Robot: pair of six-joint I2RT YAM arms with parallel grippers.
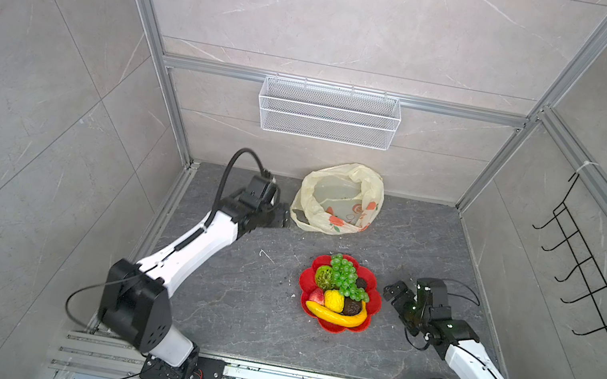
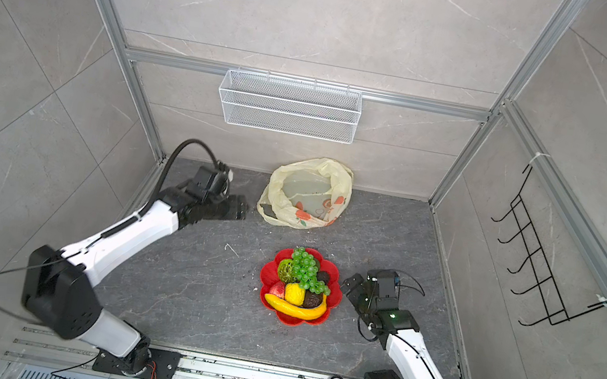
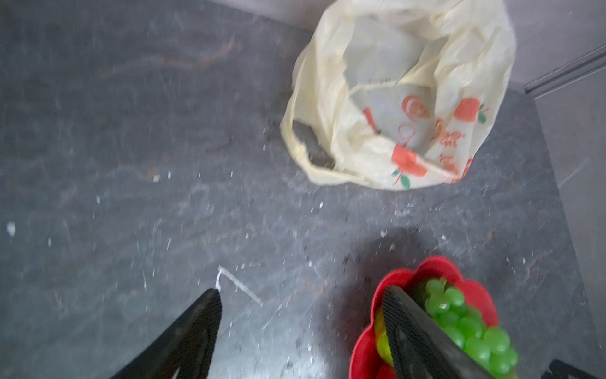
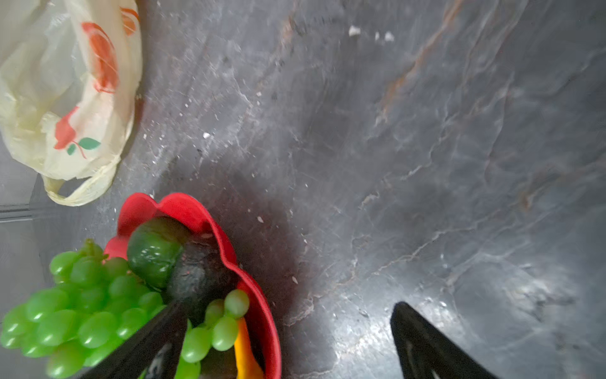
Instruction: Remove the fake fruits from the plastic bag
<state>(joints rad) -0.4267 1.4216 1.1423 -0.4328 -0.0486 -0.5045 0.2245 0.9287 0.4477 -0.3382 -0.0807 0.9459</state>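
Your thin pale-yellow plastic bag (image 1: 337,201) slumps open against the back wall, under a white wire mesh basket (image 1: 328,112). The small fake fruits (image 1: 344,273) fill the red flower-shaped plate (image 1: 336,328). Your left gripper (image 1: 283,216) gapes empty beside the bag's handle; the right gripper (image 1: 397,293) (equally wide, empty) flanks the plate.

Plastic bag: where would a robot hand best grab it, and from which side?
The handle loop at the plastic bag's corner nearest the left gripper. It lies open on the table, sticking out, so probably come down from that side; the crumpled body offers no firm edge.
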